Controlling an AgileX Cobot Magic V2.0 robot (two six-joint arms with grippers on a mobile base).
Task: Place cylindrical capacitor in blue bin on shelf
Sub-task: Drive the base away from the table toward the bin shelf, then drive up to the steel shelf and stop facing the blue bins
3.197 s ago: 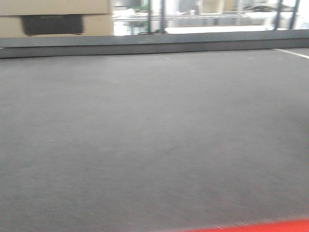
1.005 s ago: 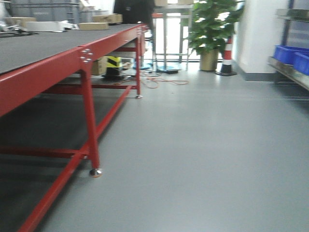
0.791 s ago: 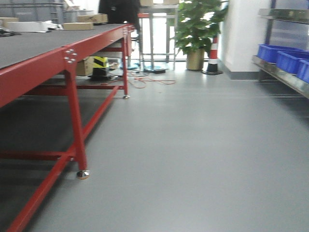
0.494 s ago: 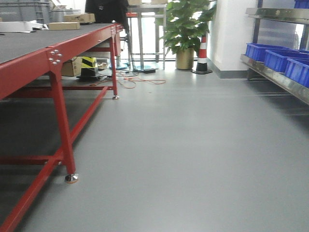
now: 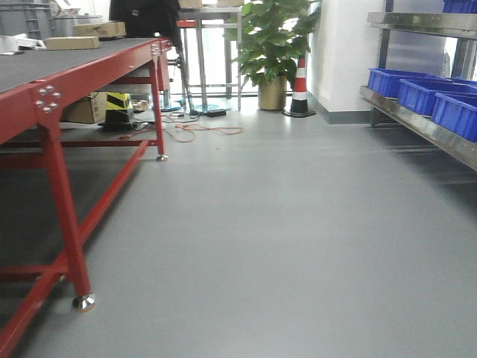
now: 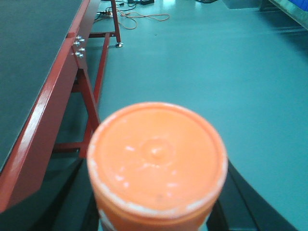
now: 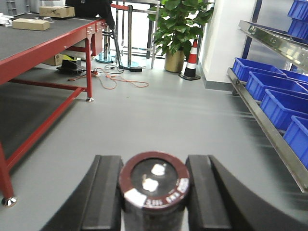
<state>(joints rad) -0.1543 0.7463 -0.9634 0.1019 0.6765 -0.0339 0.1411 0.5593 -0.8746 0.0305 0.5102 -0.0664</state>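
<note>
The cylindrical capacitor (image 7: pixel 154 186), a dark squat cylinder with two metal terminals on top, stands upright between the black fingers of my right gripper (image 7: pixel 154 168), which is shut on it. Ahead on the right runs the steel shelf (image 7: pixel 269 126) (image 5: pixel 421 125). Several blue bins (image 7: pixel 251 68) (image 5: pixel 399 80) sit along its lower tier. My left gripper (image 6: pixel 156 211) is shut on a large orange cylinder (image 6: pixel 157 156) that fills the left wrist view and hides most of its fingers. Neither gripper shows in the front view.
A long red-framed table (image 5: pixel 46 98) with a dark top runs down the left, its leg and foot (image 5: pixel 83 301) near me. Grey floor lies between table and shelf. At the far end stand a potted plant (image 5: pixel 270 45), a traffic cone (image 5: pixel 300 88) and loose cables (image 5: pixel 201 131).
The front view has swung from the table top to the aisle and keeps panning right: the table slides left, while the shelf and blue bins come further into view.
</note>
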